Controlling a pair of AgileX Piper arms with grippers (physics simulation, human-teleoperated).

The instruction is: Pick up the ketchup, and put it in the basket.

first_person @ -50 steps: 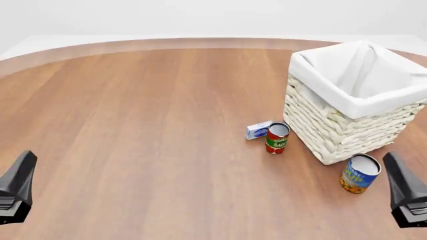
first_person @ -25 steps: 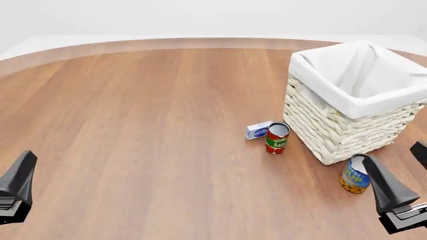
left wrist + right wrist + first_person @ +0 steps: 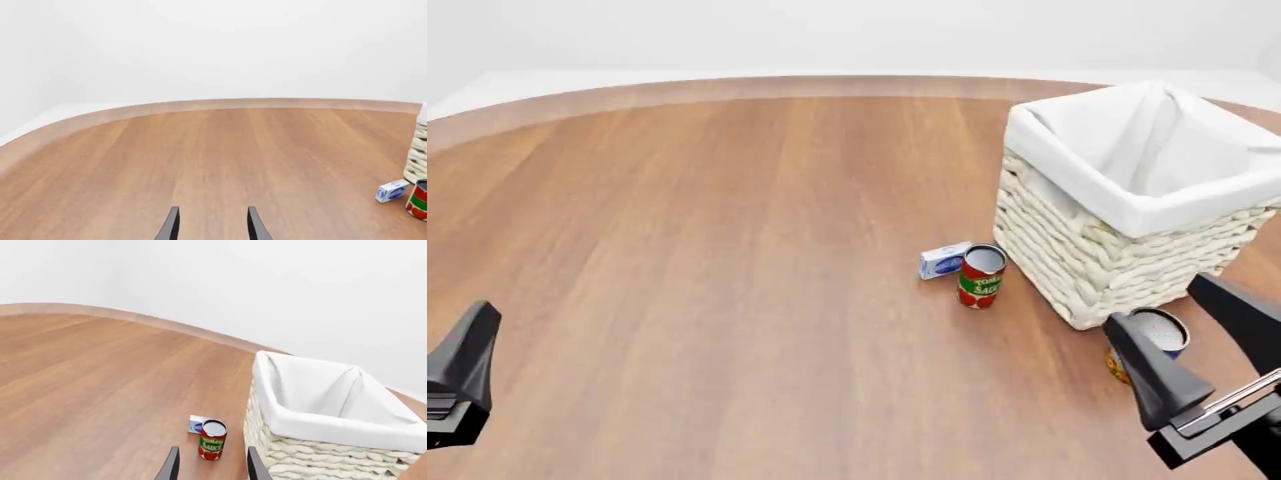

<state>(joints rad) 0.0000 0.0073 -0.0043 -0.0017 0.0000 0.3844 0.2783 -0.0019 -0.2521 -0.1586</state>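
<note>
bright even light, faint soft shadows, no glare, sharp renders

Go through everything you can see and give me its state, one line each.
Basket: upright, open, nothing visible inside.
Tomato sauce can: upright on the table.
Blue-yellow can: upright, partly hidden by the right gripper.
Small blue-white box: lying flat.
Left gripper: open, holding nothing.
Right gripper: open, holding nothing.
Ketchup: not in view.

A red-green sauce can [image 3: 981, 276] stands upright on the wooden table [image 3: 694, 250], right of centre. A small blue-white box [image 3: 944, 260] lies touching or just beside its far left side. Nearer and further right stands a blue-yellow can [image 3: 1141, 340], partly hidden.
</note>
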